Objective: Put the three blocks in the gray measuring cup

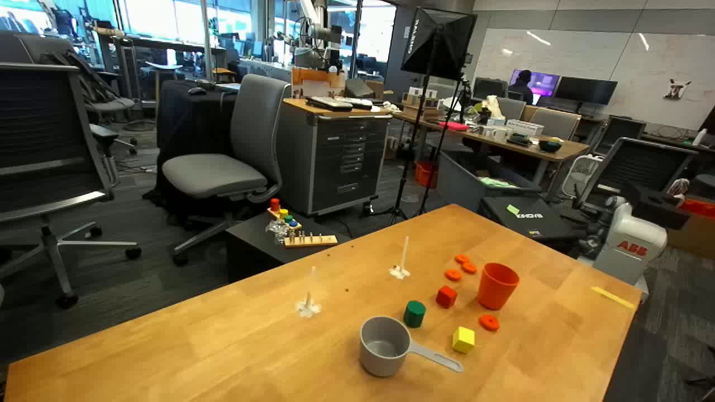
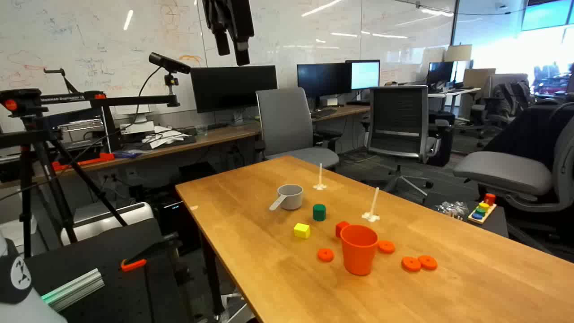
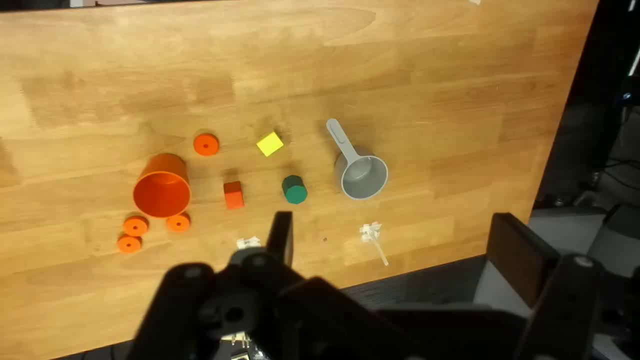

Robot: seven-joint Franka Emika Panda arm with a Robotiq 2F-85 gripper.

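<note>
The gray measuring cup [image 1: 380,364] [image 2: 293,202] stands upright on the table, its bare inside showing in the wrist view [image 3: 365,182]. The green block [image 1: 414,314] [image 2: 319,212] [image 3: 295,190] stands beside it. The yellow block [image 1: 463,340] [image 2: 302,231] [image 3: 270,144] lies near the cup's handle. The orange-red block [image 1: 446,297] [image 3: 233,195] lies farther off; in an exterior view the red cup partly hides it [image 2: 341,229]. My gripper [image 2: 233,54] is high above the table, apart from everything. Its fingers are wide open with nothing between them in the wrist view [image 3: 394,220].
A taller red cup [image 1: 497,286] [image 2: 358,251] [image 3: 162,192] stands near the orange-red block. Several orange discs [image 1: 489,322] [image 2: 411,264] [image 3: 205,144] lie around it. Two thin upright pegs [image 1: 404,257] [image 2: 373,204] on white bases stand on the table.
</note>
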